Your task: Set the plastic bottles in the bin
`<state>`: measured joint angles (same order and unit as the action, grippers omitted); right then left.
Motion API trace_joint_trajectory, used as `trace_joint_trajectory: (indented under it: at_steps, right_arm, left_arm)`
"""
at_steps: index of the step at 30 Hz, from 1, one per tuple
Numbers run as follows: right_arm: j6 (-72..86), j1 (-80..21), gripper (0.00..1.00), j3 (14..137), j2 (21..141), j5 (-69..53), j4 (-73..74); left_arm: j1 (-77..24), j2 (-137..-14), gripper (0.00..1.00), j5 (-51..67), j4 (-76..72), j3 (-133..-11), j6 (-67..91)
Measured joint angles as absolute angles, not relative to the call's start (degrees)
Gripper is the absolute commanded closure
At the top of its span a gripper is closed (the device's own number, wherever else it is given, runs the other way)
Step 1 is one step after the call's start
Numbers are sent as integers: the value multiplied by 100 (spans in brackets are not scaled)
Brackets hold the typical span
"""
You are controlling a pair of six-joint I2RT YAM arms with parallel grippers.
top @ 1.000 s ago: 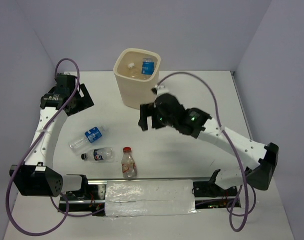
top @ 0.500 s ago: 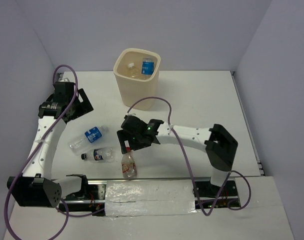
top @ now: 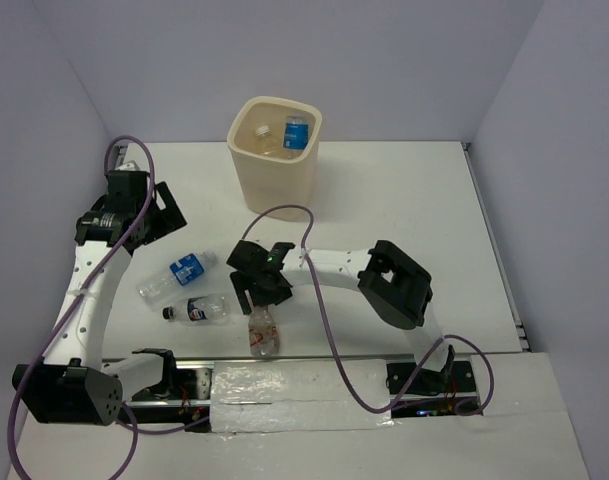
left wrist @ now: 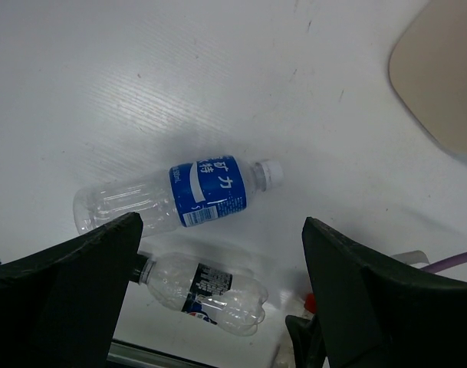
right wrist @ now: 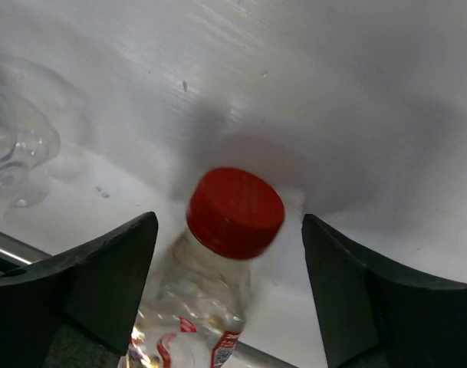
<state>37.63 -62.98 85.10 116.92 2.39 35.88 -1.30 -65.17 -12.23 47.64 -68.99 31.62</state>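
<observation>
One red-capped bottle (right wrist: 235,213) lies on the table (top: 404,200) on the near side of the bin (top: 274,188), cap toward the bin, long axis running away from it. Your right gripper (right wrist: 231,261) stands spread wide and empty, straddling that cap square across the axis. Your left gripper (left wrist: 218,291), likewise parted and empty, hangs off the bin's left, farther from the bottle.
</observation>
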Motion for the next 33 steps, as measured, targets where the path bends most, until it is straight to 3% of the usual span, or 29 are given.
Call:
trace_joint_trajectory:
  at_steps: [3,6,10,17,26,33]
  right_arm:
    - [3669,-6296,37,8654,11830,283,3629]
    - [3610,-6298,61,8713,11867,351,3647]
    - [3566,-6298,76,8790,11865,598,3778]
    - [3212,-6243,77,9675,11550,1406,4711]
    - [2296,-5249,75,13452,11028,2397,4713]
    - [1551,-4663,73,13082,10490,3304,2751]
  left_arm:
    - [-130,-6523,1,-1216,4727,-6899,3162]
    - [-130,-6530,1,-1205,4663,-6897,3162]
    - [-130,-6556,1,-1192,4617,-6899,3153]
    - [-130,-6624,1,-1186,4628,-6899,3148]
    - [-130,-6622,1,-1168,4694,-6901,3151]
    - [-130,-6602,1,-1076,4834,-6901,3170]
